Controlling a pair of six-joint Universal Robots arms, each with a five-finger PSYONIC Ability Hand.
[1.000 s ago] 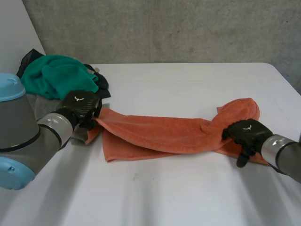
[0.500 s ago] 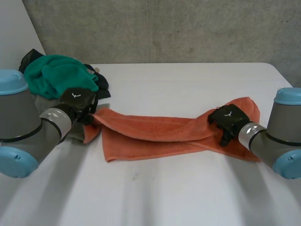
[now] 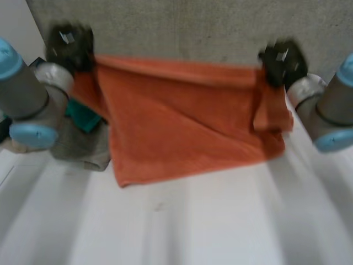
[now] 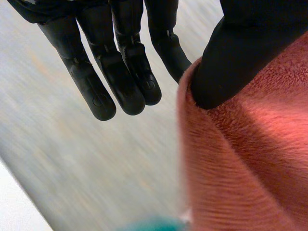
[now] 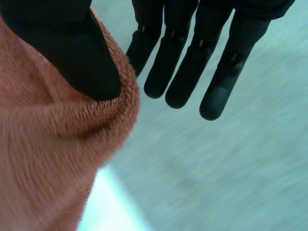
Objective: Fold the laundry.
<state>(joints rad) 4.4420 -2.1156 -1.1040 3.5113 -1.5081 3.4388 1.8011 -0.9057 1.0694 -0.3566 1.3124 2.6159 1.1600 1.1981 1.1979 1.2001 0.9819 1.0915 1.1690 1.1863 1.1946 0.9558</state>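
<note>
Aloft, orange towel (image 3: 182, 121) over white table (image 3: 193, 221)

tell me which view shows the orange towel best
The head view: the orange towel hangs spread out between the left hand and the right hand, its full width visible. Each wrist view gives a close patch of a top corner pinched under that hand's thumb.
</note>
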